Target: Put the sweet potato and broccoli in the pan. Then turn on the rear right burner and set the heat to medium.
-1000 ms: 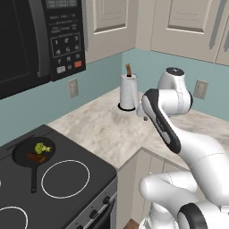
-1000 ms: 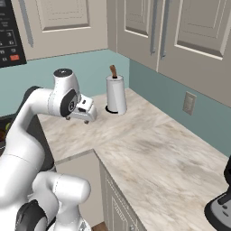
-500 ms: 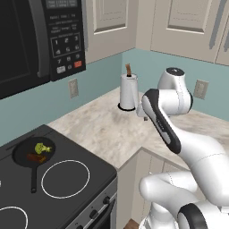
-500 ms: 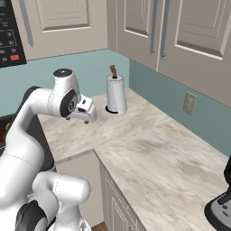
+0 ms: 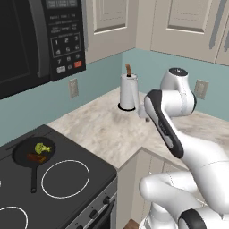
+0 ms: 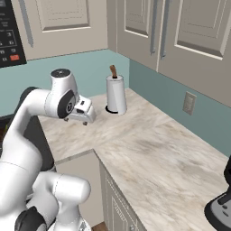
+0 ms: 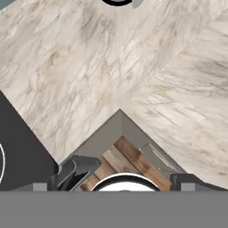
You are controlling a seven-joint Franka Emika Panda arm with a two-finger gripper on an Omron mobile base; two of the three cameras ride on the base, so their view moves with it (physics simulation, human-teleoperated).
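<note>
The pan (image 5: 23,153), a small black skillet with its long handle pointing toward the front, stands at the rear right of the black cooktop (image 5: 89,172). It covers the rear right burner. Inside it lie the yellow-green broccoli (image 5: 41,147) and the reddish-brown sweet potato (image 5: 35,158), side by side. My gripper (image 6: 76,120) hangs open and empty above the marble counter's inner corner, well to the right of the stove. From the hand view, the gripper (image 7: 113,187) looks straight down on the counter edge, with its tips spread wide.
A paper towel roll (image 5: 128,92) stands upright at the back of the counter (image 6: 149,149), close behind my hand. A microwave (image 5: 27,40) hangs over the stove. A white-ringed front burner (image 5: 65,179) lies beside the pan handle. A dark appliance (image 6: 221,203) sits far right.
</note>
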